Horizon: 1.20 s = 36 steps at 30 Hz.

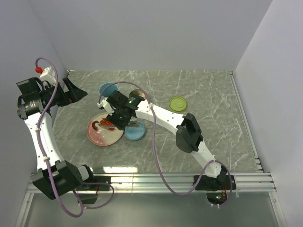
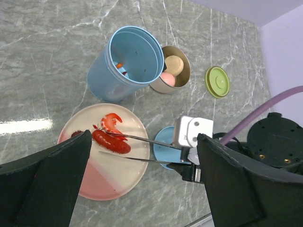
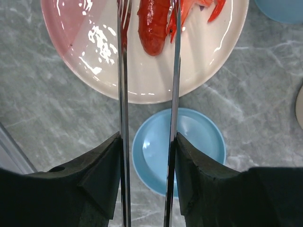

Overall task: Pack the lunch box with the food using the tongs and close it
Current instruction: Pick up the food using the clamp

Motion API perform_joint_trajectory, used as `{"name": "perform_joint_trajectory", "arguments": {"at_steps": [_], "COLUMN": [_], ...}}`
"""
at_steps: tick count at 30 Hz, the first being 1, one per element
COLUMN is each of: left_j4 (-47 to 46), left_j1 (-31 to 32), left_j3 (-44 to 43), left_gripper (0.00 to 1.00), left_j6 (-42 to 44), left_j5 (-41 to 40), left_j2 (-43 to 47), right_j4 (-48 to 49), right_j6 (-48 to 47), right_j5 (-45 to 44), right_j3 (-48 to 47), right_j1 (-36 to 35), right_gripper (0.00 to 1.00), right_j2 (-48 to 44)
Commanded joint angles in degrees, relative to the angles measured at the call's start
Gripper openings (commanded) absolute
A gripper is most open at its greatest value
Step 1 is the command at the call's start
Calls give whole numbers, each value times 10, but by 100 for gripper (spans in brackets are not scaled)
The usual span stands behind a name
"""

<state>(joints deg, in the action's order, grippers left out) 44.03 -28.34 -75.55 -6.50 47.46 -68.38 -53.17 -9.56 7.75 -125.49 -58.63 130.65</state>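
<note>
Nearest, the right gripper (image 3: pixel 147 142) pinches the silver tongs (image 3: pixel 122 94) across both arms, lightly enough that the tips straddle the red sausage on the pink-and-cream plate (image 3: pixel 142 90), just past the blue lid (image 3: pixel 189 137). Whether a tip touches it is unclear. Beyond, the blue tub (image 2: pixel 106 75) and the tan pot (image 2: pixel 186 75) holding the egg (image 2: pixel 173 64) stand uncovered for filling. The left gripper (image 1: pixel 75 93), jaws spread wide, hangs aside, leaving room.
</note>
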Motion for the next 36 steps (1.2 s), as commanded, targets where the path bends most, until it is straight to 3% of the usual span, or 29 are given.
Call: {"name": "perform_joint_trajectory", "arguments": {"at_steps": [1, 12, 23, 28, 36], "left_j4": [-5, -9, -17, -15, -22], "left_j1": [-3, -4, -5, -5, -4], "left_j3": [-2, 4, 8, 4, 8], "left_gripper": [99, 99, 99, 99, 99], "left_j6": [13, 12, 5, 7, -1], "left_j5": [-2, 3, 7, 8, 11], "left_j2": [18, 19, 20, 18, 20], "right_j4": [-3, -26, -62, -53, 85], "right_j6": [9, -7, -22, -16, 24], "right_j5": [2, 45, 48, 59, 118], "right_j3": [-28, -2, -15, -13, 84], "right_j1": [1, -1, -7, 1, 54], "right_gripper": [52, 44, 45, 25, 11], "right_j2": [10, -32, -14, -30, -165]}}
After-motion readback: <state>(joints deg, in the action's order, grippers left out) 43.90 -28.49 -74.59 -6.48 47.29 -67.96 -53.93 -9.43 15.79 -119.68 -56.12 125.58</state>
